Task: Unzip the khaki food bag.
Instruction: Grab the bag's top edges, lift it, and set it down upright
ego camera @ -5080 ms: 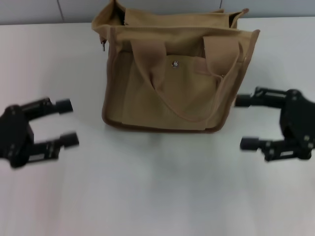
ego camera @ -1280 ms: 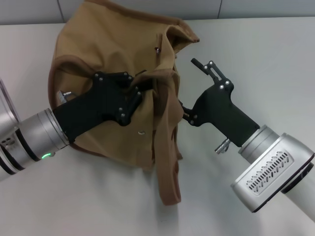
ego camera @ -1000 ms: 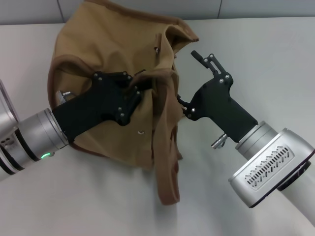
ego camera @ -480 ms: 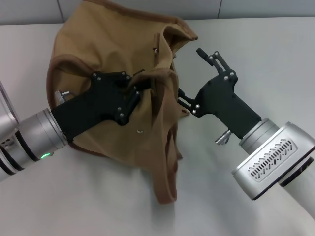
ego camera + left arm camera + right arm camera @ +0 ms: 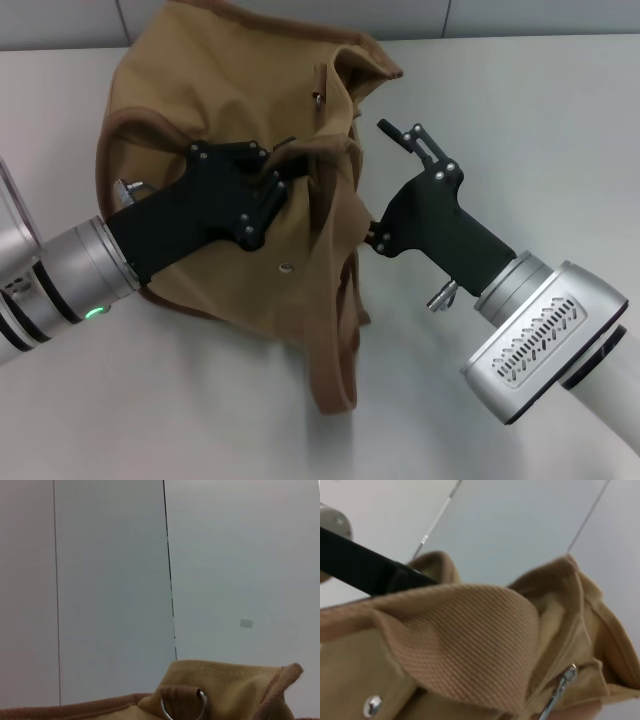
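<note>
The khaki food bag [image 5: 210,100] lies tipped over on the white table [image 5: 520,110], one strap handle [image 5: 335,340] trailing toward me. My left gripper [image 5: 268,185] is shut on one of the bag's strap handles near its middle. My right gripper [image 5: 378,178] is open at the bag's right side, one finger [image 5: 408,135] free in the air, the other hidden against the strap. The small metal zipper pull [image 5: 318,97] hangs at the bag's top, beyond both grippers. In the right wrist view the zipper pull [image 5: 560,690], the front-pocket snap [image 5: 372,705] and the left finger [image 5: 365,570] show.
A grey wall [image 5: 300,15] runs behind the table's far edge. The left wrist view shows that wall [image 5: 110,580] and a corner of the bag with a metal ring [image 5: 182,707].
Five seconds ago the bag stood upright with both grippers open at its sides. Over the last second the left gripper has held still; the right gripper has shifted slightly left, toward the bag.
</note>
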Available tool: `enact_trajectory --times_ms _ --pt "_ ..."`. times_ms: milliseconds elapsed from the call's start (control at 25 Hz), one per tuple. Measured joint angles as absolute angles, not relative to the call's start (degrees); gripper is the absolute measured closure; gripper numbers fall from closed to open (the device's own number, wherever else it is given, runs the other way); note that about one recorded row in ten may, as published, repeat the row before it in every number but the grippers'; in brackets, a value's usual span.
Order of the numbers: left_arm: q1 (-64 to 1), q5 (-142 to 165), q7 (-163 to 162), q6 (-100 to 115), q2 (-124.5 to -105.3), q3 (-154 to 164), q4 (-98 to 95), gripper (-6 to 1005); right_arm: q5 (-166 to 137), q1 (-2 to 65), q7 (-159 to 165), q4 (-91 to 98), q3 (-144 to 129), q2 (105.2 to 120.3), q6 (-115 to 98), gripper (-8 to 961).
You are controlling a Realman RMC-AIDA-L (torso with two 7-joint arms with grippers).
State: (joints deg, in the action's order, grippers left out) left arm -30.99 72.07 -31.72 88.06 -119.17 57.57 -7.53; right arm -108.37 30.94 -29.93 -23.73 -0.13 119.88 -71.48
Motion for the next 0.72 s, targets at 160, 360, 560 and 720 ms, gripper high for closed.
enact_trajectory --times_ms 160,360,560,720 --pt "-31.01 72.07 -31.72 88.06 -119.17 57.57 -7.56 937 -108.77 30.98 -29.93 -24.27 -0.05 119.88 -71.51 114" --pt "-31.03 72.04 -31.72 88.06 -119.17 57.56 -7.51 937 -108.97 31.01 -26.92 -24.66 1.19 119.88 -73.4 117" --pt "-30.97 71.99 -31.72 88.07 -119.17 57.56 -7.48 937 -109.42 31.32 -22.67 -24.16 1.4 119.88 -74.87 145" --pt "-30.82 71.99 -31.73 88.07 -119.17 57.57 -7.47 937 -109.78 31.58 -22.59 -24.15 1.01 119.88 -74.71 195"
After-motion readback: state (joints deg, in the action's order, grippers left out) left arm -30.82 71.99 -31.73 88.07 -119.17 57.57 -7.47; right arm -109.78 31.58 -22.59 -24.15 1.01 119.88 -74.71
